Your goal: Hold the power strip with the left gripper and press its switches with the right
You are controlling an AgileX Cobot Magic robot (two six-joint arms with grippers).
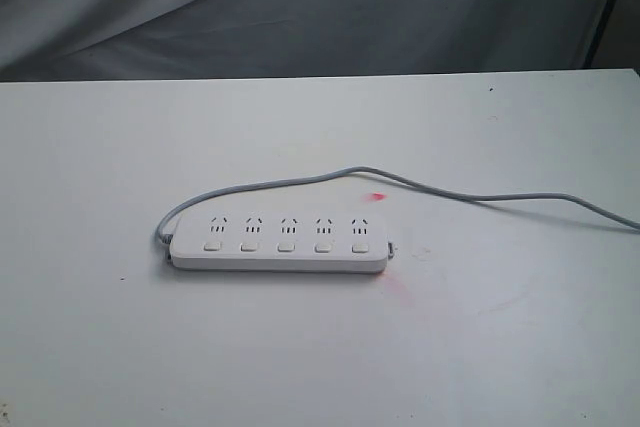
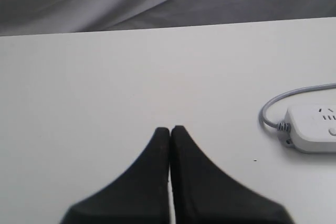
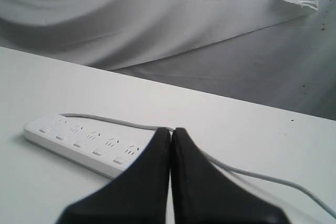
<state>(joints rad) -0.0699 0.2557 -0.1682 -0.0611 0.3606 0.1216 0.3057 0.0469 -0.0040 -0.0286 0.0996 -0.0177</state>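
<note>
Left pincer matte black, two broad jaws tapering to blunt tips, right pincer alike

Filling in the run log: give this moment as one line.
power strip: flat on table, not yet held | left claw: shut, empty | right claw: shut, empty

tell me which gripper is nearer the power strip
Right, by the wrist views. The right gripper, shut, has its tips well short of one end of the power strip; the left gripper, shut, sits off beyond the other end with bare table between.
</note>
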